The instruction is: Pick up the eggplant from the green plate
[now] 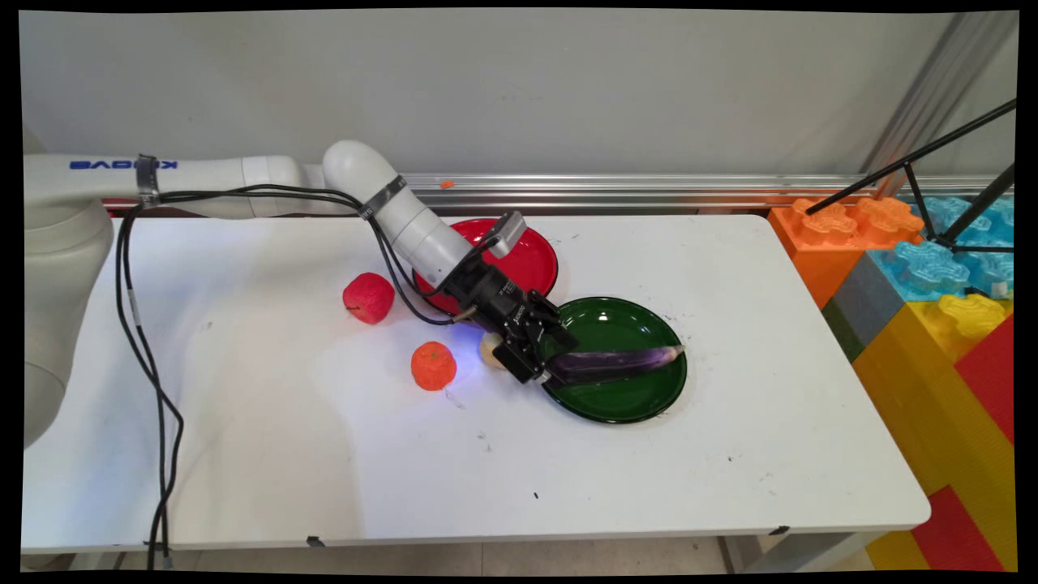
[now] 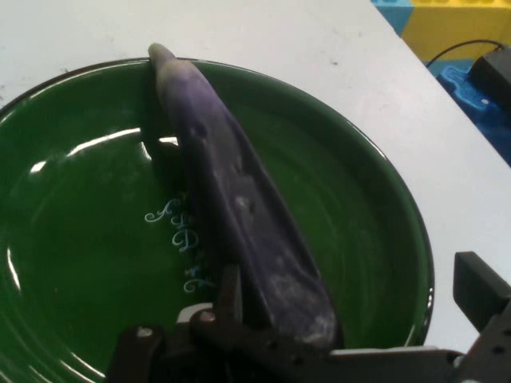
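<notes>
- Your claw (image 1: 545, 367) sits low at the left rim of the green plate (image 1: 641, 401), tilted down toward the right from the arm's upper-left reach.
- In the hand view the claw's fingers (image 2: 231, 295) are open around the thick end of the purple eggplant (image 2: 239, 199) — one finger is by its left flank, while the other stands apart at the right edge (image 2: 479, 291), so you are not holding it.
- The eggplant (image 1: 616, 362) lies across the green plate (image 2: 375, 207), its thin pale tip reaching the plate's right rim and its thick end at the claw.
- The eggplant rests on the plate.
- A red plate (image 1: 535, 264) lies just beyond the green one, on the far-left side, partly hidden by the wrist.
- A small pale round thing (image 1: 489, 350) peeks out just left of the claw — too hidden to name.
- An orange fruit (image 1: 433, 366) sits on the counter (image 1: 649, 487) left of that, and a red fruit (image 1: 369, 298) lies farther left and farther back.
- Big coloured blocks (image 1: 924, 268) stand off the counter's right end.
</notes>
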`<state>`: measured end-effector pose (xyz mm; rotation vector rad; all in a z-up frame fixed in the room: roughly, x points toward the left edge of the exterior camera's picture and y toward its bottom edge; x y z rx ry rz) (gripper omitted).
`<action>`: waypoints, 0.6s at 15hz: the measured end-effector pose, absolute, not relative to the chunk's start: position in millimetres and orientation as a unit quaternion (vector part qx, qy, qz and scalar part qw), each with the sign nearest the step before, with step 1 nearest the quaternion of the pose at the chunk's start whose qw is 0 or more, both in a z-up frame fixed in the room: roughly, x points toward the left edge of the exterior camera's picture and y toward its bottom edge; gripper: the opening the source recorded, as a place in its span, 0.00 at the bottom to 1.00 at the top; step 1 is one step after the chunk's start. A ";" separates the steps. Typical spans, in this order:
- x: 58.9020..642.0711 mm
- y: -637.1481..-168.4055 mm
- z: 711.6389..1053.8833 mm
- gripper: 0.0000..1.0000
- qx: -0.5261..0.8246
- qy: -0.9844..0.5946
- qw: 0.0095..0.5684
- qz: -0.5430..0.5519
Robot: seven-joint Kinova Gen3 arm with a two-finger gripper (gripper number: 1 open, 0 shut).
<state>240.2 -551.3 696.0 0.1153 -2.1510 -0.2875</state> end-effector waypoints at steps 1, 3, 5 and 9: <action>239.2 -552.2 694.9 1.00 0.045 -0.877 0.465 -0.116; 237.1 -554.2 692.7 1.00 0.042 -0.878 0.464 -0.114; 235.1 -556.0 691.3 1.00 0.040 -0.878 0.463 -0.112; 233.1 -559.8 689.7 0.00 0.035 -0.879 0.464 -0.105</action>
